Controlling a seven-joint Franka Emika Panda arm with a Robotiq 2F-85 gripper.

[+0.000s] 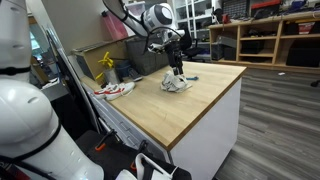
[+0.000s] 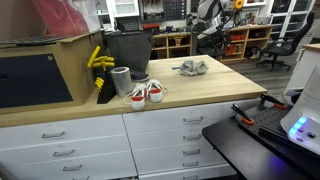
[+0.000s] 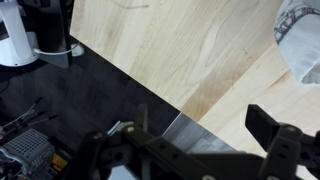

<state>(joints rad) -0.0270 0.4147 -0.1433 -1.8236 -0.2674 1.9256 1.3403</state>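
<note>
A long wooden countertop (image 1: 212,98) is seen in both exterior views, and it is carried by a white cabinet with drawers (image 2: 170,135). In the wrist view the pale wood (image 3: 190,50) fills the upper part, and a dark floor (image 3: 90,100) is seen beyond its edge.

The robot arm (image 1: 150,18) is reached over the far part of the top. At the other end a black bin (image 2: 127,50) is placed, and a grey cup (image 2: 121,80) is stood just in front of it. A yellow object (image 2: 97,60) is leaned beside the bin; what it is cannot be told.

A crumpled grey cloth (image 1: 176,84) is laid on the wood near the far end, well apart from the bin. In the wrist view only one part of it (image 3: 300,40) is shown, at the upper right corner.

A pair of white shoes with red (image 2: 147,93) is set near the front edge, just beside the cup.

The gripper (image 1: 177,66) is hung well above the top, to the side of the cloth, and no contact can be made out. In the wrist view it (image 3: 200,118) is seen released: the two fingers (image 3: 265,125) are spread wide and nothing is held between them.
</note>
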